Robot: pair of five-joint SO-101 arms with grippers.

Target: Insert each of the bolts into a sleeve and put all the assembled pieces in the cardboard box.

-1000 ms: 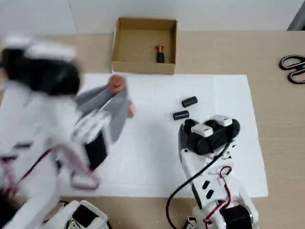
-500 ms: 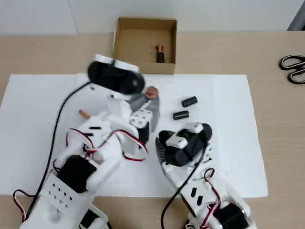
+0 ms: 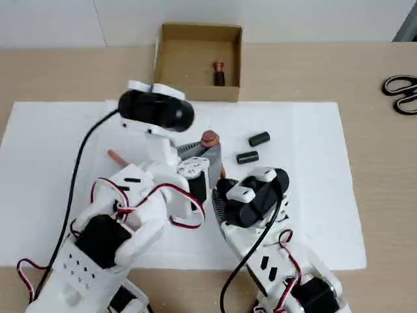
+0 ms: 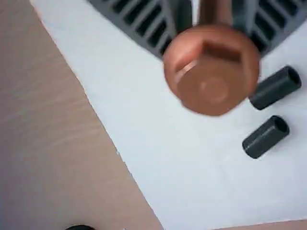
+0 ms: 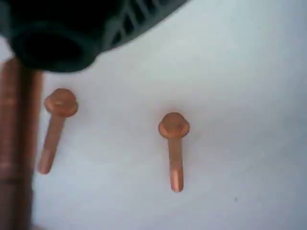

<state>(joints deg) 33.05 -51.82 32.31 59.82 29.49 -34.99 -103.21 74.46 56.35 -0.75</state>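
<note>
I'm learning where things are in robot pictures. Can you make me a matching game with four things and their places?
1 scissors
2 two empty sleeves
3 bolt already in a sleeve
4 bare bolt nearest those sleeves

A in the cardboard box
B in the left gripper
C on the white paper
D on the bare table

Pairs: 1-D, 2-C, 3-A, 4-B

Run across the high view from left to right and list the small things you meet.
In order: loose bolt → bolt held in the left pincer → pair of black sleeves → scissors.
</note>
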